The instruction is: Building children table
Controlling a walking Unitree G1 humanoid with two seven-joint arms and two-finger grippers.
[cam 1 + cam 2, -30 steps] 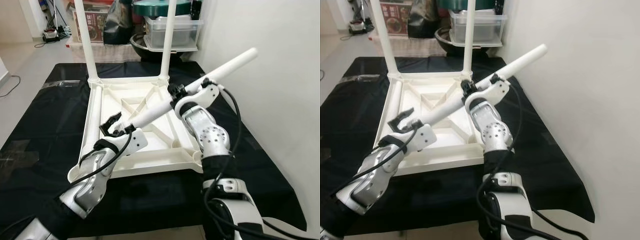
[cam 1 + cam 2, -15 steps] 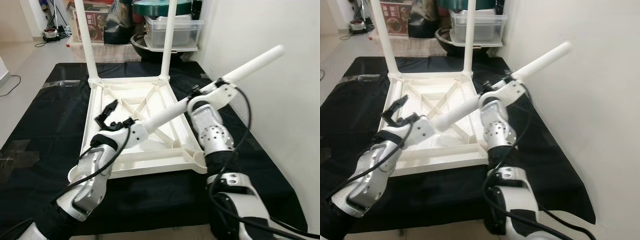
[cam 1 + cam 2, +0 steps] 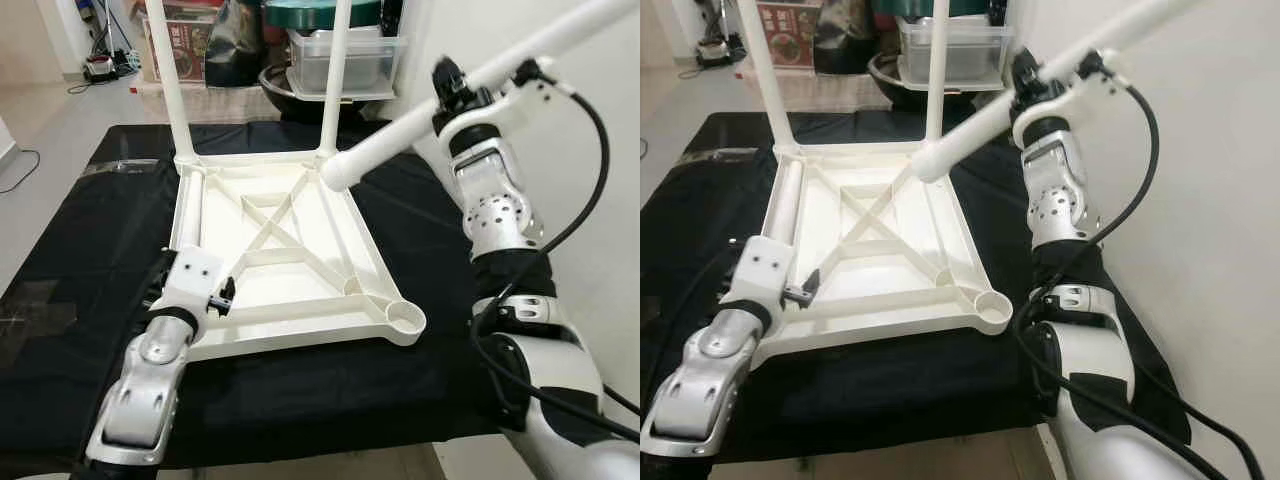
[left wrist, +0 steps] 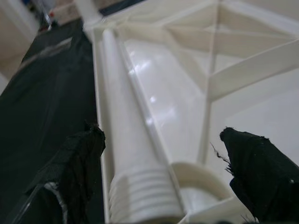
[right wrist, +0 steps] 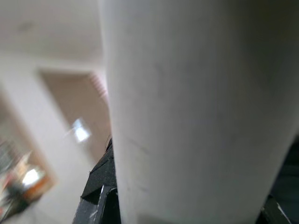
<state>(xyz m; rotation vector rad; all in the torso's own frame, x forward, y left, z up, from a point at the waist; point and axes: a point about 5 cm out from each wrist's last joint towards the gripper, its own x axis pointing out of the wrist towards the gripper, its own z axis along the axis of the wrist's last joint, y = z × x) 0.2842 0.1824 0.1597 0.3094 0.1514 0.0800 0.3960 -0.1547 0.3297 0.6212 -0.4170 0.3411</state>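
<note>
Two grippers | right gripper (image 3: pixel 470 88): jaws clamped on table leg (image 3: pixel 400 135) | left gripper (image 4: pixel 159 172): jaws wide, straddling loose leg (image 4: pixel 128 154)

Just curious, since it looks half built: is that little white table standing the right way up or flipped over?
Flipped over. The table lies with its ribbed underside facing up on the black cloth, and two legs already fitted at its far corners point upward.

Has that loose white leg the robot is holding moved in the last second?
Yes. The right gripper has lifted the loose leg up and toward the wall; its lower end now hangs above the upturned tabletop near the far right upright leg.
</note>
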